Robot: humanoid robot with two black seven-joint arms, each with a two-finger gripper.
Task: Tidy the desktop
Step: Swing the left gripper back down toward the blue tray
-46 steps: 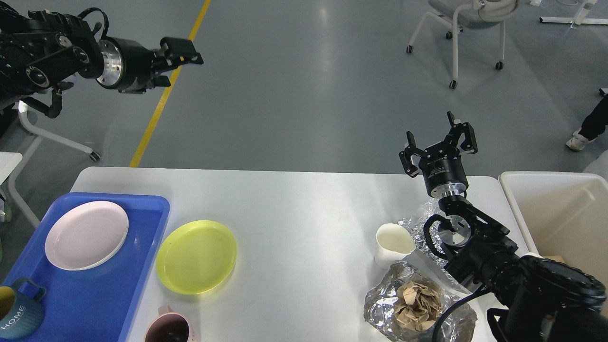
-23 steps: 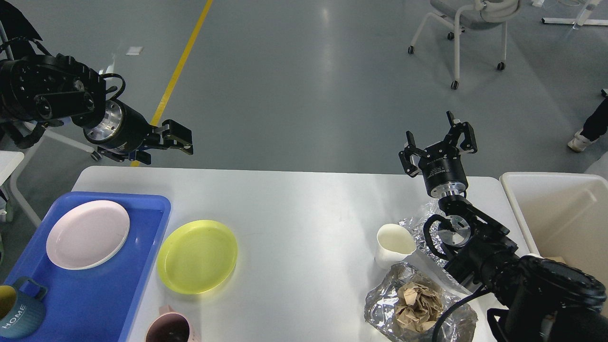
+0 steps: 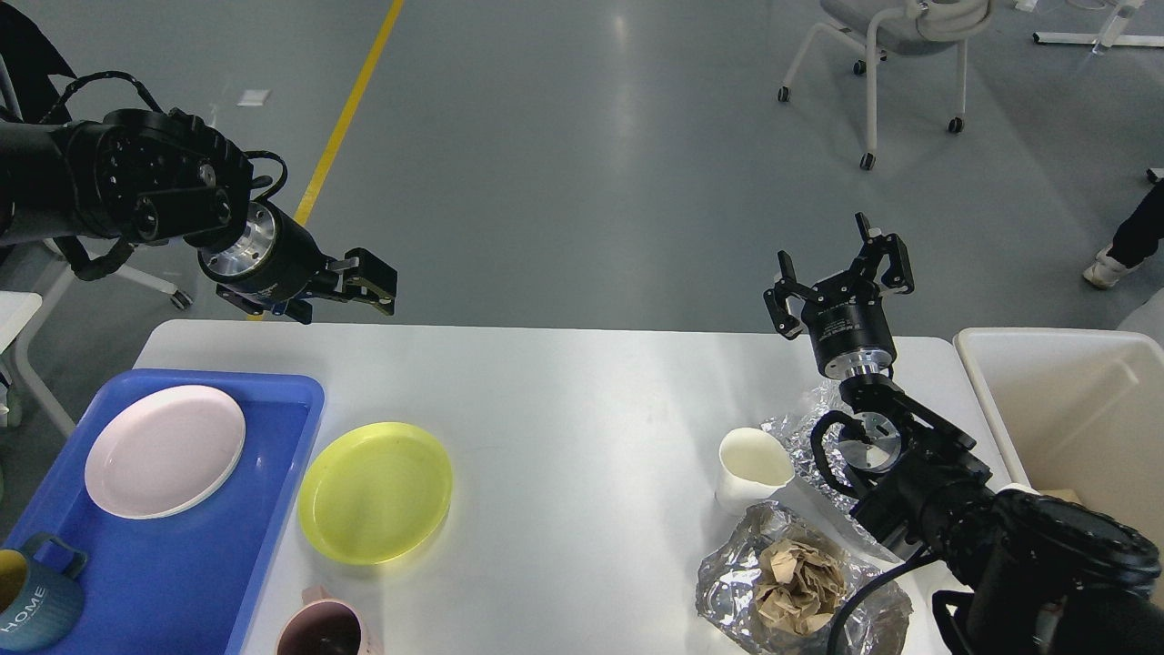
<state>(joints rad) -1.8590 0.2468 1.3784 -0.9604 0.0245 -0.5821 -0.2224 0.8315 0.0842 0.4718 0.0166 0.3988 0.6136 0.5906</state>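
The white desktop (image 3: 582, 409) carries a yellow plate (image 3: 376, 491), a pink cup (image 3: 323, 629) at the front edge, a white paper cup (image 3: 750, 466) and crumpled foil holding brown paper (image 3: 793, 582). More foil (image 3: 805, 423) lies behind the cup, partly hidden by my right arm. My left gripper (image 3: 373, 284) hovers above the desktop's far left edge, behind the yellow plate; it is seen side-on and dark. My right gripper (image 3: 837, 268) is open and empty, raised above the far right edge, pointing away.
A blue tray (image 3: 209, 564) at the left holds a pink plate (image 3: 165, 450) and a blue "HOME" mug (image 3: 32, 605). A cream-white bin (image 3: 1073, 409) stands right of the desktop. A wheeled chair (image 3: 896, 36) stands on the floor behind.
My left arm has swung down and to the right, from high over the floor to well above the desktop's far left edge. My right arm has not moved.
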